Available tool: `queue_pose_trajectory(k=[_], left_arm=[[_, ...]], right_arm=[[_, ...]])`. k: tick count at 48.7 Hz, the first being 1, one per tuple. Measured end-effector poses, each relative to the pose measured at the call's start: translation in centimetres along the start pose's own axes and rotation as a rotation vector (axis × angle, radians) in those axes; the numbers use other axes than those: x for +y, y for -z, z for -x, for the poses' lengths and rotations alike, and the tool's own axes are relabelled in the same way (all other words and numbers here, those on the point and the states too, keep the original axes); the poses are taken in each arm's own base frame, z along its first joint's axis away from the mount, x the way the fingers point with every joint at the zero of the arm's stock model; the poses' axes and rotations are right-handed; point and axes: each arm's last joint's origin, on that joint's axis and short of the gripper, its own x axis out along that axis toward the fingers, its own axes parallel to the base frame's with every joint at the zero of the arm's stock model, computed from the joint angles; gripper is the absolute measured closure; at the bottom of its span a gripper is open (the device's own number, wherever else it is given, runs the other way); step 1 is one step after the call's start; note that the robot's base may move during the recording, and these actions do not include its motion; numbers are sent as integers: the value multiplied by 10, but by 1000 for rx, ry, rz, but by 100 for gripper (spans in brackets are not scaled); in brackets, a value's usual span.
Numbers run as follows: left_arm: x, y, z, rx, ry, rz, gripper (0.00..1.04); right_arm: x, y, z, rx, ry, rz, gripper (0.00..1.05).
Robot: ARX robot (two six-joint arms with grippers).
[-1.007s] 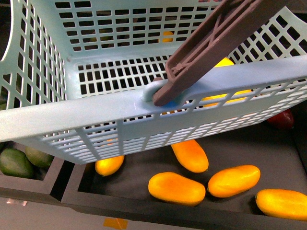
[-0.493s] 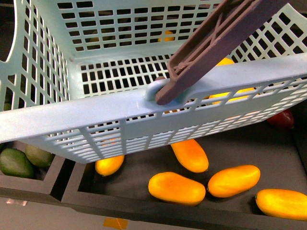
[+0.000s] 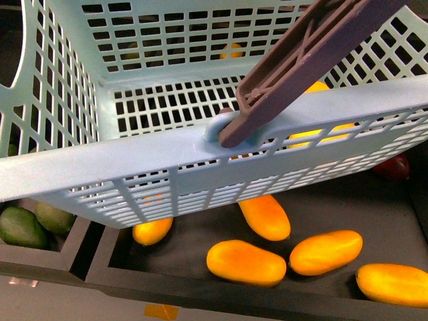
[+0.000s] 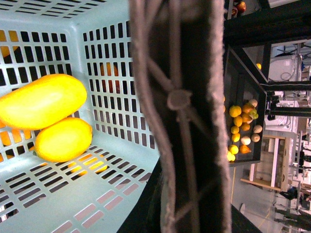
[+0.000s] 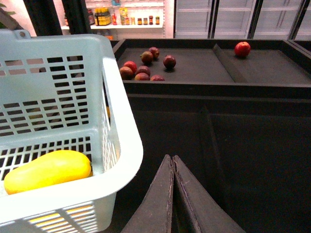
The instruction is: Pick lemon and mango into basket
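The turquoise basket (image 3: pixel 134 157) hangs tilted close to the front camera, above the fruit bin. Its brown handle (image 3: pixel 301 60) slants up to the right. In the left wrist view my left gripper (image 4: pixel 182 199) is shut on the handle (image 4: pixel 180 97), which hides the fingers. A long mango (image 4: pixel 41 99) and a shorter lemon (image 4: pixel 63 140) lie touching on the basket floor (image 4: pixel 58 204). The right wrist view shows the basket's corner (image 5: pixel 119 131) with the mango (image 5: pixel 48 171) inside. My right gripper (image 5: pixel 172 162) is shut and empty, beside the basket over a dark bin.
Several loose mangoes (image 3: pixel 246 262) lie in the dark tray (image 3: pixel 200 287) under the basket. Green fruits (image 3: pixel 20 227) sit in the compartment to the left, and a red fruit (image 3: pixel 393 166) at the right. Farther bins hold dark red fruits (image 5: pixel 146 65) and a red apple (image 5: pixel 242 48).
The basket has shifted and tilted slightly, its left wall drifting a little right. The fruit in the tray has not moved.
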Motion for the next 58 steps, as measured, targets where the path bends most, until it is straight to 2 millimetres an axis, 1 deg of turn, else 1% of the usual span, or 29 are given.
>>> queue_pose_trajectory(k=[12,49,54,58], left_arm=[[0,0,0,-1,0,-1,99],[0,0,0,0,0,-1,99],[0,0,0,0,0,-1,99],[0,0,0,-1,-1,-1,99]], right_arm=[[0,9,12,-15,0,0,103],[0,8,32,-27,-1,1,103],[0,12,41,-6,0,1,103],[0,11,43,-22,0,1,103]])
